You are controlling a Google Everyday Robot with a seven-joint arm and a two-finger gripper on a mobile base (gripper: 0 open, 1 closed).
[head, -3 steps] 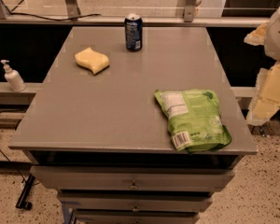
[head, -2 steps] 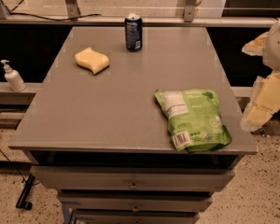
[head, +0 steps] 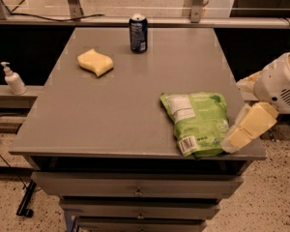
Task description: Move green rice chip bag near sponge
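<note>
The green rice chip bag (head: 198, 122) lies flat near the table's front right corner, with its white label and barcode patch facing up. The pale yellow sponge (head: 95, 62) lies at the far left of the table, well away from the bag. My gripper (head: 245, 128) comes in from the right on a white arm. It sits at the table's right front edge, right beside the bag's right side and close to touching it. It holds nothing that I can see.
A dark blue drink can (head: 138, 33) stands upright at the back middle of the grey table (head: 111, 110). A white pump bottle (head: 12, 79) stands on a ledge to the left. Drawers (head: 135, 192) sit below the tabletop.
My arm and gripper have moved left and down, from off the table's right side to the right edge of the bag. The bag, sponge and can have not moved.
</note>
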